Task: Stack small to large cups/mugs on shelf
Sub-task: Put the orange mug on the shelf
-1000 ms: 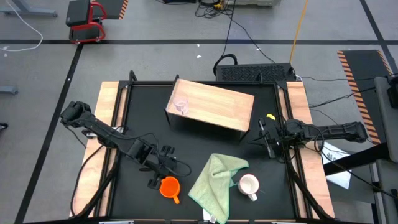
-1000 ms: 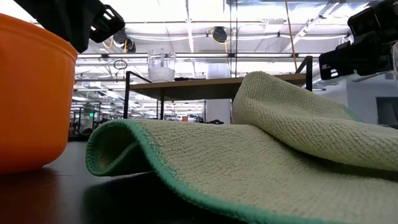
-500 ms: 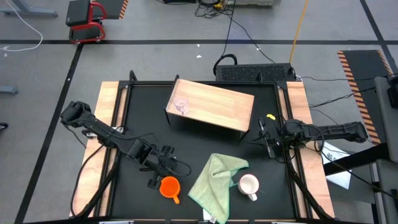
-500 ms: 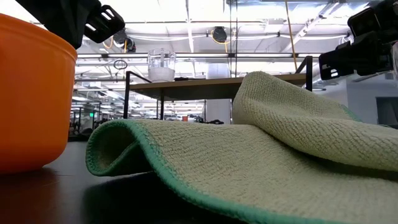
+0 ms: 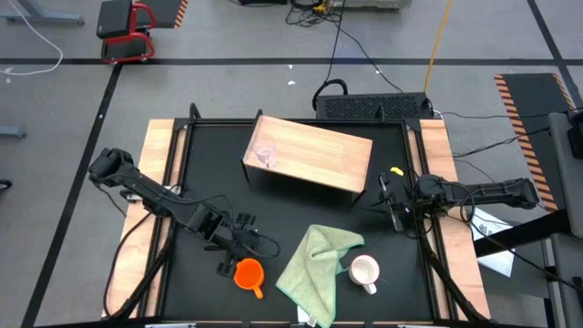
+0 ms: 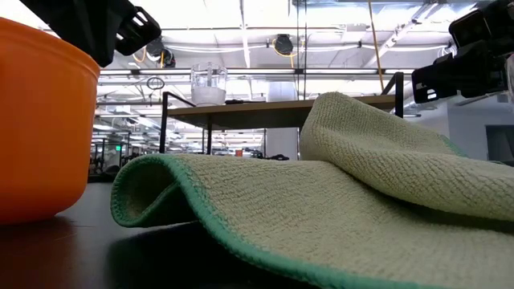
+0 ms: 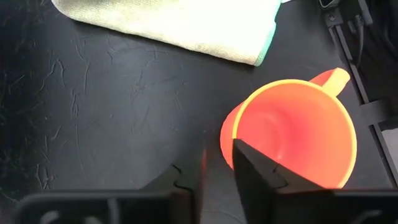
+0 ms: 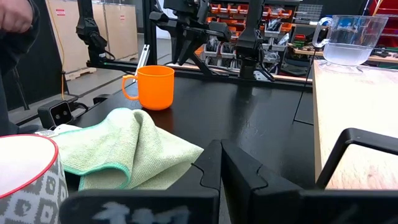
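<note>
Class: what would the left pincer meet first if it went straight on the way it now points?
Most likely the orange mug: the left pincer sits at its rim, one finger seemingly on each side of the wall. Depth is unclear, so contact cannot be confirmed.

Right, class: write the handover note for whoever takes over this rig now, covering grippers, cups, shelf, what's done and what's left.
Left gripper: at the orange mug's rim, not clearly gripping.
Right gripper: shut, empty, waiting at the table's right edge.
Glass cup: on the shelf, left end.
White mug: on the table, right of the green cloth.
Done: glass cup placed.
Left: orange mug, then white mug, onto the shelf.
</note>
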